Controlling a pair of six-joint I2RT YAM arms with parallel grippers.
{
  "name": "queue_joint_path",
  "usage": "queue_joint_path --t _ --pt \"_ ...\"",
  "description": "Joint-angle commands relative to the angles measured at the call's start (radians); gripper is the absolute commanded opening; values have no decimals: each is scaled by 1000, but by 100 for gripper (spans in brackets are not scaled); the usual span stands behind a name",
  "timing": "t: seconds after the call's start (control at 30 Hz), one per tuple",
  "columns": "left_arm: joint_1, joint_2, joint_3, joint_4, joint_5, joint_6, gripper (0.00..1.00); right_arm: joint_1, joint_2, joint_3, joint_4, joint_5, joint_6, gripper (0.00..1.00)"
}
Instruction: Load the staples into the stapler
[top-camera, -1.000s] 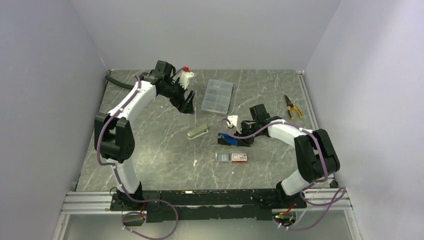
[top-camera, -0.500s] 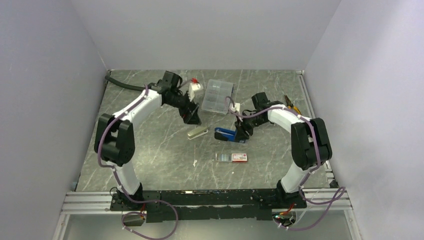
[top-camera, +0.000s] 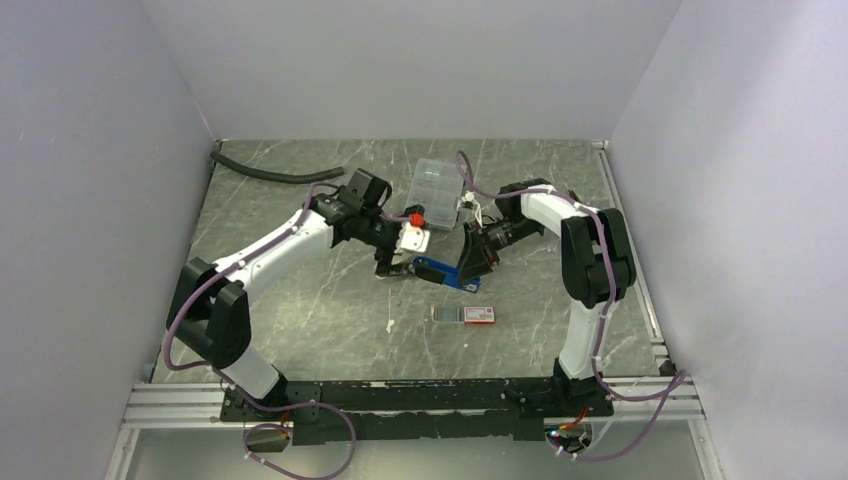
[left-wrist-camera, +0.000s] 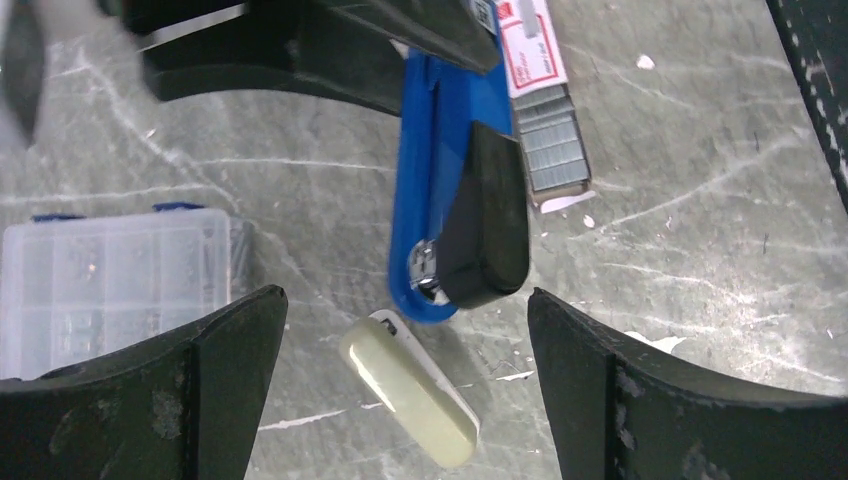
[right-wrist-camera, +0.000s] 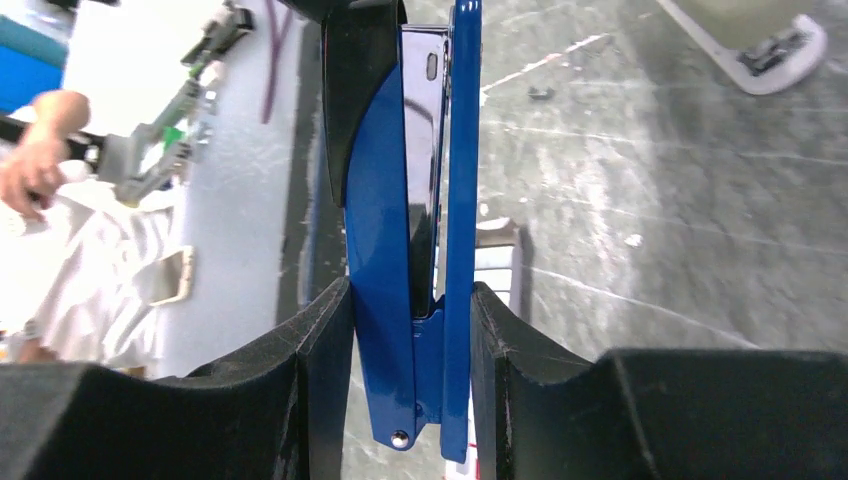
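The blue stapler (right-wrist-camera: 410, 200) with its black top (left-wrist-camera: 485, 215) is tipped on its side just above the table. My right gripper (right-wrist-camera: 410, 300) is shut on its hinge end, and in the top view that gripper (top-camera: 470, 258) sits at the table's centre. The staples (left-wrist-camera: 553, 150) are grey strips lying in a tray that sticks out of a white box with a red end (top-camera: 480, 315), just in front of the stapler. My left gripper (left-wrist-camera: 402, 300) hangs open over the stapler's nose and a small cream stapler (left-wrist-camera: 410, 390). It holds nothing.
A clear compartment case (top-camera: 437, 185) stands behind the grippers and also shows in the left wrist view (left-wrist-camera: 110, 270). A black hose (top-camera: 270, 172) lies at the back left. Small white scraps (top-camera: 389, 325) dot the marbled table (top-camera: 300, 310).
My left arm has swung from the back left to the centre, over the cream stapler. My right gripper has turned and carried the blue stapler left and slightly back.
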Motion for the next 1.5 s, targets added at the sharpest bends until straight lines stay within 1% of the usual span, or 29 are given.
queue_joint_path --t 0.0,0.23,0.33,0.4,0.6,0.8,1.0,1.1,1.17,1.27,1.37,1.43,1.47 --pt "-46 -62 -70 27 -48 138 95 -2 43 73 -319 -203 -224 1" --pt "-69 -93 -171 148 -78 126 95 0 17 59 -314 -239 -186 1" --pt "-75 -94 -204 224 -91 104 95 5 -13 33 -258 -244 -138 1" --pt "-76 -82 -203 259 -96 77 95 8 -27 18 -234 -247 -115 1" --pt "-102 -40 -169 264 -120 57 94 12 -39 9 -222 -250 -94 1" --pt "-117 -24 -159 253 -127 48 79 11 -37 3 -211 -252 -88 2" --pt "-117 -15 -128 213 -102 24 57 11 -19 13 -214 -246 -90 3" --pt "-117 -13 -117 199 -93 2 55 11 -13 18 -213 -239 -85 5" --pt "-117 -12 -113 198 -95 -20 57 10 -13 19 -207 -234 -75 5" --pt "-117 2 -79 171 -102 -50 57 11 -22 12 -170 -228 -38 6" --pt "-118 30 -26 110 -106 -59 44 11 -27 9 -144 -224 -14 6" --pt "-122 42 -4 80 -106 -54 26 11 -27 10 -141 -220 -10 6" --pt "-125 43 -6 80 -111 -50 22 11 -29 10 -141 -216 -8 6"
